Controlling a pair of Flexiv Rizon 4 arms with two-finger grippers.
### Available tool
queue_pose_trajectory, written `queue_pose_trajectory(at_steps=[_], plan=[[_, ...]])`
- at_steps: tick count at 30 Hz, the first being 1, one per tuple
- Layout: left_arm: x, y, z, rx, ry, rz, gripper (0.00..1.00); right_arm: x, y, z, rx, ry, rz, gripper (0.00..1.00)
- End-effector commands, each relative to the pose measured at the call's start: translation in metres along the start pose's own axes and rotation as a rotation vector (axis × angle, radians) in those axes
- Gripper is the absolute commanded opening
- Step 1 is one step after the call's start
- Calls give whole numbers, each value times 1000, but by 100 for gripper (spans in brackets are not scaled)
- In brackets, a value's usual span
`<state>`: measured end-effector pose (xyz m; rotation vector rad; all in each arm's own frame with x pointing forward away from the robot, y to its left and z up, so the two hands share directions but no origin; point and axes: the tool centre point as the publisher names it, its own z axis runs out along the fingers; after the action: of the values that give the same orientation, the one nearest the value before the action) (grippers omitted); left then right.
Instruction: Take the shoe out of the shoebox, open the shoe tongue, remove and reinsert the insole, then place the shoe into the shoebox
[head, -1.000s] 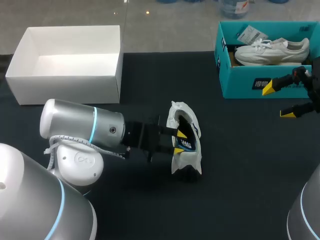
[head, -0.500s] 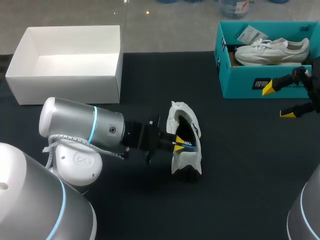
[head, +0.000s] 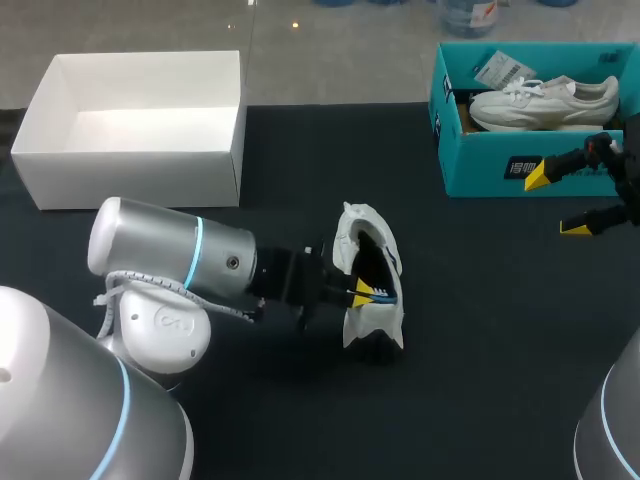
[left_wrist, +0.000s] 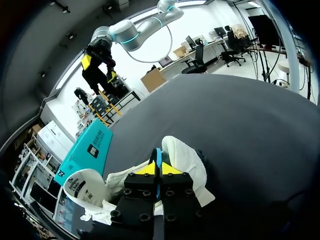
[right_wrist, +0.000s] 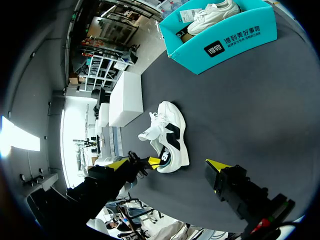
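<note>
So starting at the far left there's an open white box (head: 130, 178) sitting at the back corner of the dark surface (head: 480, 330). The left arm (head: 170, 260) comes in just in front of it and reaches toward the middle. The left tool (head: 362, 293) is at the shoe (head: 352, 232), with its yellow tips down in the opening. In the left wrist view those tips are squeezed together on a thin blue strip, which looks to me like the edge of the insole (left_wrist: 158, 154), so it's pinching that. The shoe itself is white with a dark mark on its side. It's out on the surface roughly in the middle, well apart from both boxes, and the white upper is bunched up around the opening. Over to the right at the back is the teal shoebox (head: 480, 165), open on top, with a second white shoe (head: 545, 105) and a tag lying inside. The right tool (head: 556, 201) hangs just in front of that shoebox near the right edge. Its fingers are spread wide with nothing between them, and they're not touching the box as far as I can tell.
</note>
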<state>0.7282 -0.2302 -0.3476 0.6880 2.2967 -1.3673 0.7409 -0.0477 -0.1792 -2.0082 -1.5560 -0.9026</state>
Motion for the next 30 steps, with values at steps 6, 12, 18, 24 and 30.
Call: queue_pose_trajectory(at_steps=[6,12,18,24,30], plan=[[-5,-3,5,-23,11,0,35,0,-1,0,-1,-4,1,100],[-10,-8,-3,-16,-2,12,64,0,-1,0,-1,-4,1,100],[-13,-10,-10,-18,-7,33,54,0,-1,0,-1,-4,1,100],[-15,-8,-11,-22,-10,38,47,0,-1,0,-1,-4,1,100],[-15,-8,-11,-22,-6,39,23,0,-1,0,-1,-4,1,100]])
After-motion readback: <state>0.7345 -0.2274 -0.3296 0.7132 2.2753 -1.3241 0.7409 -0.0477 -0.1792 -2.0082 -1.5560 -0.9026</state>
